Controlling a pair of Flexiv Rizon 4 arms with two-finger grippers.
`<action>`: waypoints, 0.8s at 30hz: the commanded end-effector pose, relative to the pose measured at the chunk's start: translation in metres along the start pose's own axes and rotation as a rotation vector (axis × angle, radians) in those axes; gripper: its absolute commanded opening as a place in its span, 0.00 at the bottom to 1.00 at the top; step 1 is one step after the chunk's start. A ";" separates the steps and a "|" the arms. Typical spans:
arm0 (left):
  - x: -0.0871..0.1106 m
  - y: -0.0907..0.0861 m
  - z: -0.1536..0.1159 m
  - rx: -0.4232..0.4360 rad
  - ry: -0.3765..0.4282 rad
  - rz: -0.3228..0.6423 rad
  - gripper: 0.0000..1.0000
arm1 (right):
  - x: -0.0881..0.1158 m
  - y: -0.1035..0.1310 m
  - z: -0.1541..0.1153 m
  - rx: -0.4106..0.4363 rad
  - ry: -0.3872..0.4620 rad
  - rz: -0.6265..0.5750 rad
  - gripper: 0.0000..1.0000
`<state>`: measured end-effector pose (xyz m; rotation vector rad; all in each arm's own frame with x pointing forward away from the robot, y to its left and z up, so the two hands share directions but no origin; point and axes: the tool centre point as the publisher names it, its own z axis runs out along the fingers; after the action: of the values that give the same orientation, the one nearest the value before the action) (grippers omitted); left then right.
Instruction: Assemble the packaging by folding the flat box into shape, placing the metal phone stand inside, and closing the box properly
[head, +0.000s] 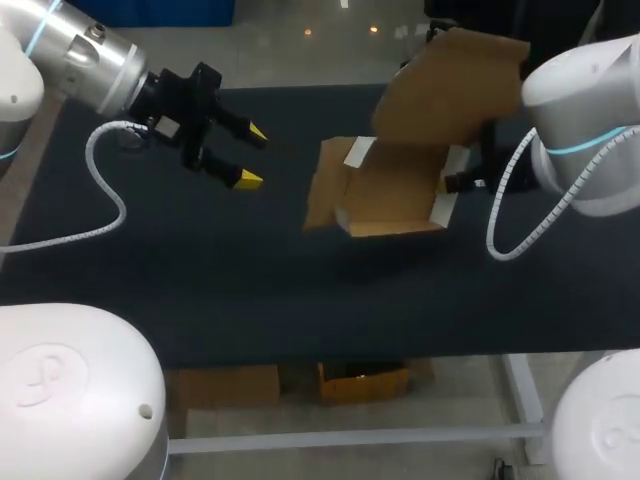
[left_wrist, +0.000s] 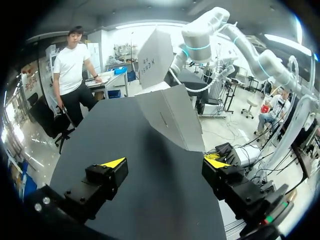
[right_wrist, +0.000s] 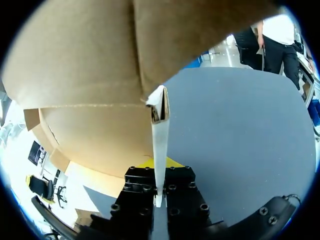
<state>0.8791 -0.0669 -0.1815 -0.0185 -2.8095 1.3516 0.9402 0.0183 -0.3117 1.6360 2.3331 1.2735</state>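
Now | half-folded brown cardboard box (head: 390, 185) — likely light, floppy; grip near creases | our right gripper (right_wrist: 159, 192) pinches its wall | left gripper (head: 252, 156) wide, empty.

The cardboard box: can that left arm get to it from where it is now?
Probably yes: the left gripper hangs open beside the box, with only bare table between them.

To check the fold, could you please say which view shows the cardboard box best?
Head view: the cardboard box shows nearly whole, lid raised. The left wrist view shows only outer panels; the right wrist view the wall in the right pincer and part of the inside and flaps.
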 end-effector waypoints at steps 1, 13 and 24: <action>-0.005 0.000 -0.001 -0.036 -0.037 -0.011 1.00 | 0.004 0.003 0.000 0.397 -0.056 0.022 0.00; -0.008 0.011 -0.007 -0.108 -0.151 0.025 1.00 | 0.000 -0.009 -0.011 0.667 -0.154 0.072 0.00; -0.013 0.021 -0.013 -0.159 -0.147 0.062 1.00 | -0.009 -0.026 -0.013 0.903 -0.212 0.197 0.00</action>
<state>0.8902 -0.0448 -0.1924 -0.0060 -3.0551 1.2104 0.9157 -0.0004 -0.3247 1.9641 2.4833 0.6794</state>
